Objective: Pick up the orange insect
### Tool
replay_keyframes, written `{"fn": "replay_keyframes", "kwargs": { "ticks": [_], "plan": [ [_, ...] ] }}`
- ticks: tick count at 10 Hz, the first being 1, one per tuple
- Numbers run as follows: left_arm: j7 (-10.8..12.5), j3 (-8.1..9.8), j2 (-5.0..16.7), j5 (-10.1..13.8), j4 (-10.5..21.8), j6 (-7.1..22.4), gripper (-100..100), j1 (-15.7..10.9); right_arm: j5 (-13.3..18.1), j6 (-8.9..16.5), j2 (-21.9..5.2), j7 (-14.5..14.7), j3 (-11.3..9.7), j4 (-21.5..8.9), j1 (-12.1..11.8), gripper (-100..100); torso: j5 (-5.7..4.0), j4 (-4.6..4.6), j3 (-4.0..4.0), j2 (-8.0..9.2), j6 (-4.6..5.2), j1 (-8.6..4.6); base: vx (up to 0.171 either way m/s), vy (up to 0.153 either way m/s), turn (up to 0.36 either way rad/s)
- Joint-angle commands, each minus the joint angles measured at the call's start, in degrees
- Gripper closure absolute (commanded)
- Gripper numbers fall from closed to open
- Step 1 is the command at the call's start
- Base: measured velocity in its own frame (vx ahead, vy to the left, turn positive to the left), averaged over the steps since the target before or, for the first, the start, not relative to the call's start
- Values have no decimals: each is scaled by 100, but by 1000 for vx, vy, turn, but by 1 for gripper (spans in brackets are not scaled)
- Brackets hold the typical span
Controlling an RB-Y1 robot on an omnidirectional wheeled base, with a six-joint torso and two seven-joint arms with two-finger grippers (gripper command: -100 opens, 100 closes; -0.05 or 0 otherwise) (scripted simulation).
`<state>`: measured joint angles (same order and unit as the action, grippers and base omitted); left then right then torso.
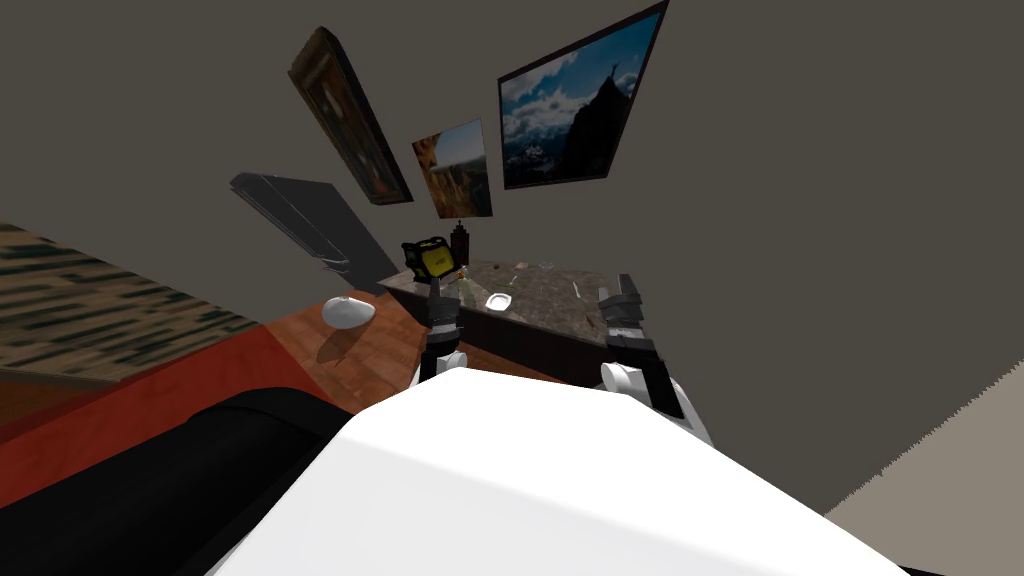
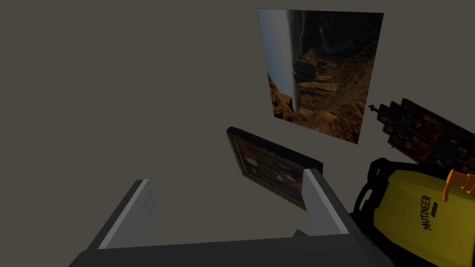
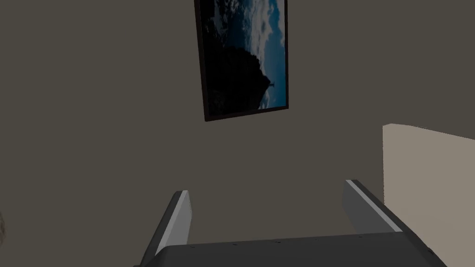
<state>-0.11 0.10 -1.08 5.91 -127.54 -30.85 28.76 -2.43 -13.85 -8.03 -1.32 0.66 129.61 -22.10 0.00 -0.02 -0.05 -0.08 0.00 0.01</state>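
An orange curved shape (image 2: 459, 183) pokes in beside a yellow case (image 2: 417, 218) marked MUTINEER; it may be part of the orange insect, but I cannot tell. The same yellow case (image 1: 434, 259) stands at the left end of a speckled dark table (image 1: 550, 305). My left gripper (image 1: 437, 296) is raised just in front of that case, and its fingers (image 2: 320, 204) stand open with nothing between them, pointing at the wall past the case. My right gripper (image 1: 622, 292) hangs over the table's near right part, open (image 3: 271, 215) and empty, facing the wall.
On the table are a dark panelled ornament, a white bowl (image 1: 499, 300) and small scattered bits. A white oval object (image 1: 348, 311) lies on the wooden floor left of the table. A black rounded piece of furniture (image 1: 150, 480) sits at the lower left.
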Motion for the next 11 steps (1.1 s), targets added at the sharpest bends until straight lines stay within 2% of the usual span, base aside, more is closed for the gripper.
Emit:
{"fn": "replay_keyframes", "kwargs": {
  "ticks": [1, 2, 3, 4, 5, 6, 7, 8, 9, 10, 11],
  "plan": [
    [0, 0, 0, 0, 0, 0, 0, 0, -64, 286, -52, -209, 39, -98, 122, -100, 0, 0, 0, 0, 0, 0, 14, 3, -31],
    [0, 0, 0, 0, 0, 0, 0, 0, -64, 332, -52, -209, 39, -98, 122, -100, 0, 0, 0, 0, 0, -1, 12, 4, -10],
    [0, 0, 0, 0, 0, 0, 0, 0, -131, 571, -100, -411, 81, -178, 220, -100, 0, 0, 1, 2, 0, -1, 18, 6, -24],
    [0, 0, 0, 0, 0, 0, 0, 0, -131, 609, -100, -411, 81, -178, 220, -100, 0, 0, 0, 0, 0, 0, 19, 8, -17],
    [0, 0, 0, 0, 0, 0, 0, 0, -200, 831, -145, -625, 126, -260, 322, -100, 0, 0, 0, 0, 0, 1, 21, 8, -35],
    [0, 0, 0, 0, 0, 0, 0, 0, -200, 900, -145, -625, 126, -260, 322, -100, 0, 0, -1, -1, 1, 1, 19, 6, -14],
    [0, 0, 0, 0, 0, 0, 0, 0, -273, 1100, -187, -849, 173, -344, 429, -100, 0, 0, 0, -1, 0, 0, 22, 7, -30],
    [0, 0, 0, 0, 0, 0, 0, 0, -273, 1206, -187, -849, 173, -344, 429, -100, 0, 0, -1, -2, 1, 0, 19, 7, -16],
    [0, 0, 0, 0, 0, 0, 0, 0, -349, 1390, -229, -1081, 221, -432, 541, -100, 0, 0, 0, -1, 0, 1, 24, 7, -34],
    [0, 0, 0, 0, 0, 0, 0, 0, -349, 1523, -229, -1081, 221, -432, 541, -100, 0, 0, -1, -3, 0, 1, 18, 8, -16],
    [0, 0, 0, 0, 0, 0, 0, 0, -428, 1725, -271, -1322, 272, -525, 656, -100, 0, 0, -1, -1, 0, 1, 21, 7, -28]
  ]
}}
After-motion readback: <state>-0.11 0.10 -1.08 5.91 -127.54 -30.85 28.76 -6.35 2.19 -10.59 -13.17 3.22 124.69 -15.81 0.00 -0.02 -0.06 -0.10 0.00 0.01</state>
